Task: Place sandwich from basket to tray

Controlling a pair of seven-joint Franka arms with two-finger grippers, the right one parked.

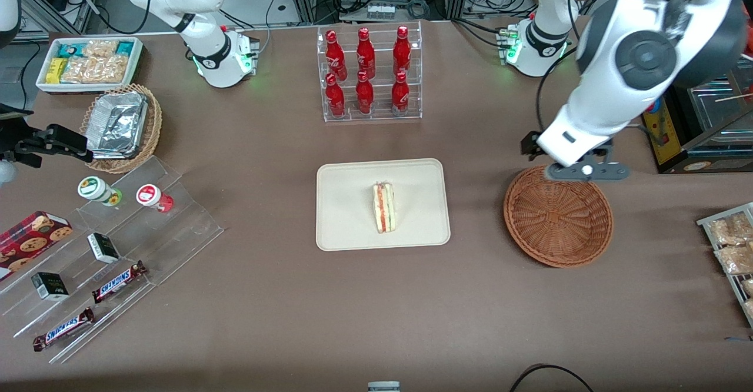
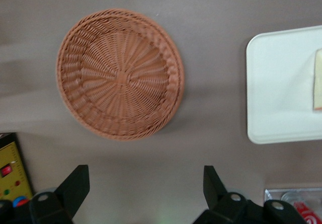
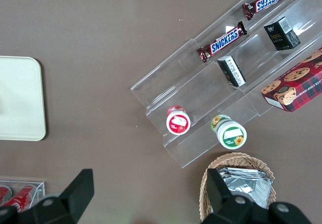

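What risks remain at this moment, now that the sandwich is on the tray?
Few, probably. The sandwich stands on its edge on the tray, so it might tip over. The open, empty gripper hangs above the table beside the basket, with the rack of red bottles nearby; a careless retreat might brush either.

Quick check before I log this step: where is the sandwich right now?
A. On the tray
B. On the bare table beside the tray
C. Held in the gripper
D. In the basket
A. The sandwich lies on the tray; the basket holds nothing, and the gripper hangs open and empty above the table beside the basket.
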